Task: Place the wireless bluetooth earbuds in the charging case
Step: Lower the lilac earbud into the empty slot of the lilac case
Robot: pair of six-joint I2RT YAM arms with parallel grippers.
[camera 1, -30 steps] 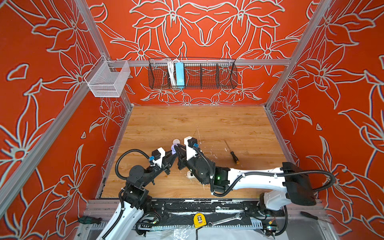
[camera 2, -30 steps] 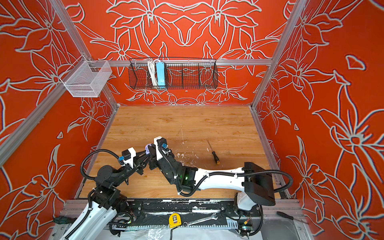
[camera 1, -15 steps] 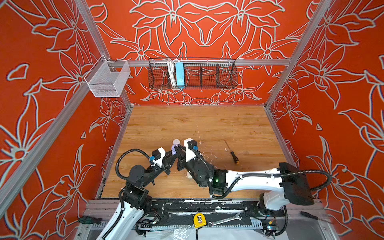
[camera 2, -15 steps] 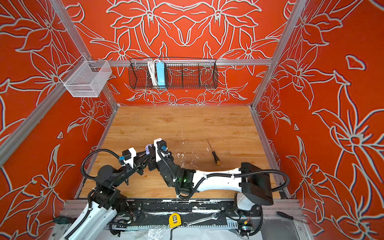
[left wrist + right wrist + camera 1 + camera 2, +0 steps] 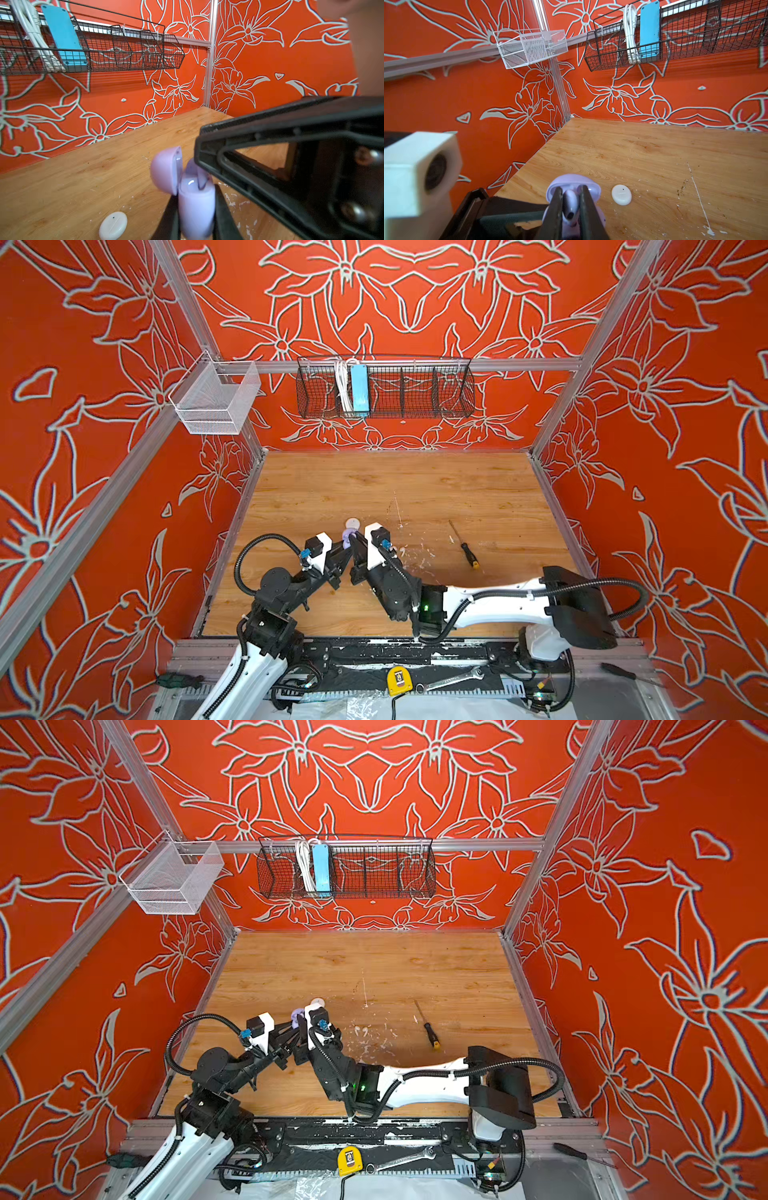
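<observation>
barely any change from a second ago: left gripper [image 5: 196, 200] still clamped on the open lavender charging case [image 5: 197, 218], held left of the tabletop's [image 5: 478, 489] middle. right gripper [image 5: 570, 192] jaws narrow, pinching a lavender earbud [image 5: 569, 204] at the case's mouth; right arm elbow has drifted slightly left. white case [image 5: 621, 195] lies just beside.

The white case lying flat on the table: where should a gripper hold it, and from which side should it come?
Probably from straight above, closing on two opposite sides of the white case at its rim. It lies flat and closed on the table, low and rounded, so a sideways approach finds little to pinch. Nothing touches it.
</observation>
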